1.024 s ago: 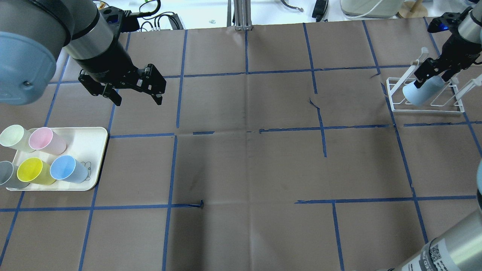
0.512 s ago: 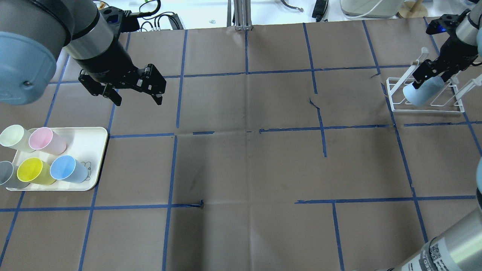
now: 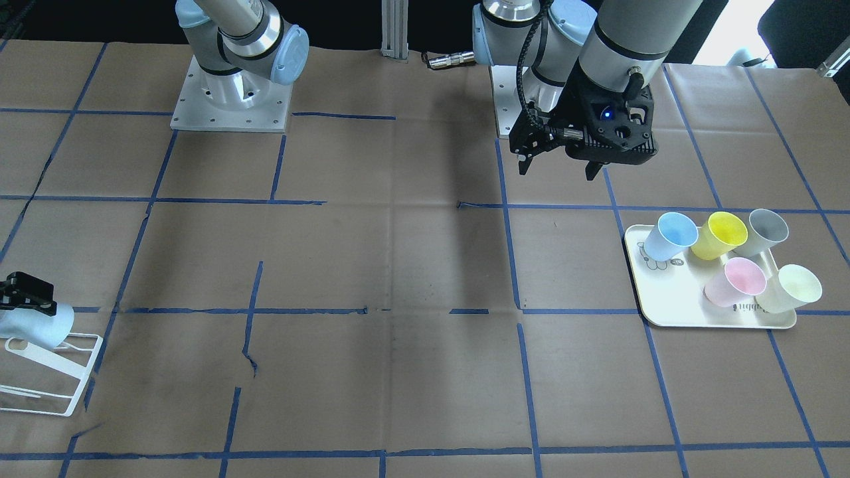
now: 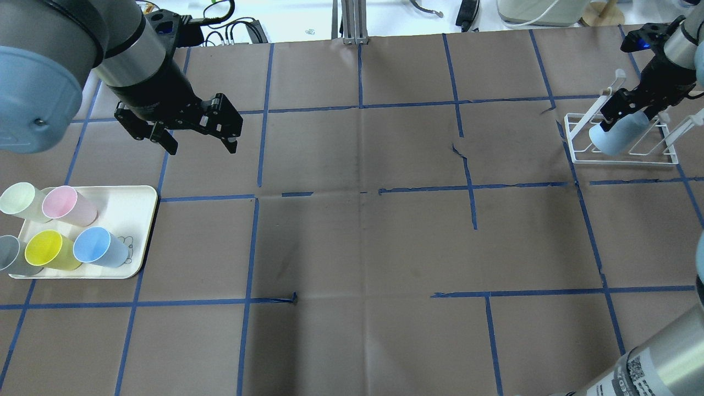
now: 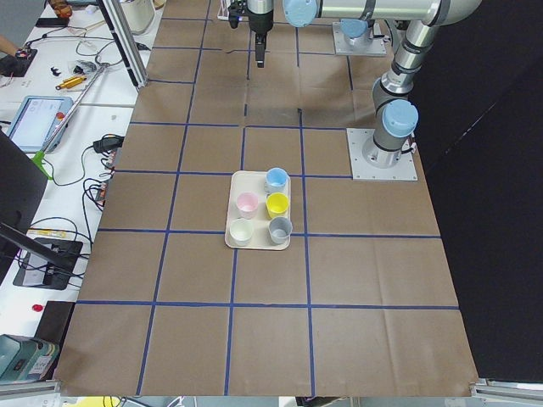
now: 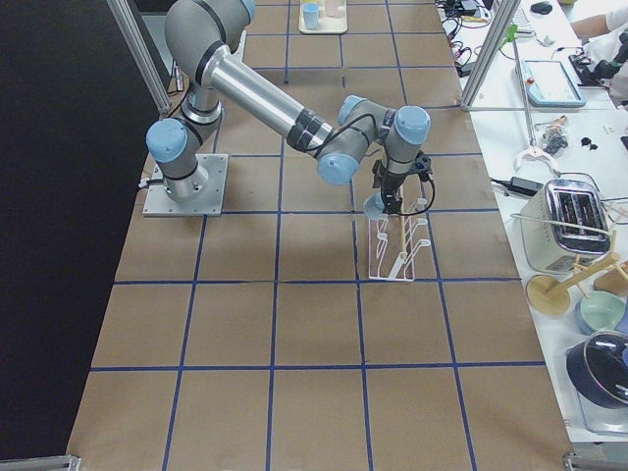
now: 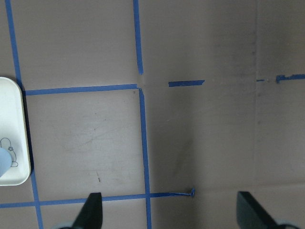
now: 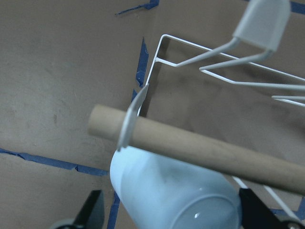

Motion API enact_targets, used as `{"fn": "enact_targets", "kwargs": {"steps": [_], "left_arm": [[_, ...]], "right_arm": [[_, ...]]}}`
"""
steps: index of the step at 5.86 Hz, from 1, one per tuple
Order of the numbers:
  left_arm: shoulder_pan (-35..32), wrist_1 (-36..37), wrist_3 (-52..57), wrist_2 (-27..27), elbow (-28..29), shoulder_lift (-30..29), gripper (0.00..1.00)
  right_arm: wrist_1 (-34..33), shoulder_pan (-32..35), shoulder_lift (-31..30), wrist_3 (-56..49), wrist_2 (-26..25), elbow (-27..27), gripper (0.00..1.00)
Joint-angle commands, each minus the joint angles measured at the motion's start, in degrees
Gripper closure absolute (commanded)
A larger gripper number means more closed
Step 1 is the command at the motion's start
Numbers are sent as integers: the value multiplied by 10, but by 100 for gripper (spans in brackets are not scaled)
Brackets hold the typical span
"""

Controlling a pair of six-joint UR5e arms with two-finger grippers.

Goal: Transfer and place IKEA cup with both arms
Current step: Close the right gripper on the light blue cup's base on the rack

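Note:
The IKEA cup (image 4: 616, 137) is pale blue and lies tilted on the white wire rack (image 4: 624, 159) at the far right, against a wooden peg (image 8: 214, 152). It also shows in the front view (image 3: 36, 325) and, base toward the camera, in the right wrist view (image 8: 176, 191). My right gripper (image 4: 619, 118) is open, with its jaws on either side of the cup and a small gap at one finger. My left gripper (image 4: 203, 144) is open and empty, hovering above the table beyond the tray.
A cream tray (image 4: 132, 203) at the left edge holds a second blue cup (image 4: 99, 247), a pink cup (image 4: 69, 204), a yellow cup (image 4: 49, 250) and two pale ones. Brown paper with a blue tape grid covers the table.
The right wrist has shifted slightly over the rack while the cup stays about in place. The left arm has not moved.

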Motion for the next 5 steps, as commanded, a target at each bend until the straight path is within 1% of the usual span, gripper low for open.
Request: {"fn": "enact_targets", "kwargs": {"steps": [1,2,3,5], "left_arm": [[0,0,-1,0,0,0,2],[0,0,0,0,0,0,2],[0,0,0,0,0,0,2],[0,0,-1,0,0,0,2]], "right_arm": [[3,0,-6,20,0,-1,1],[3,0,-5,21,-2,0,9],[5,0,-4,20,-2,1,12],[3,0,-1,15,-2,6,12]]}}
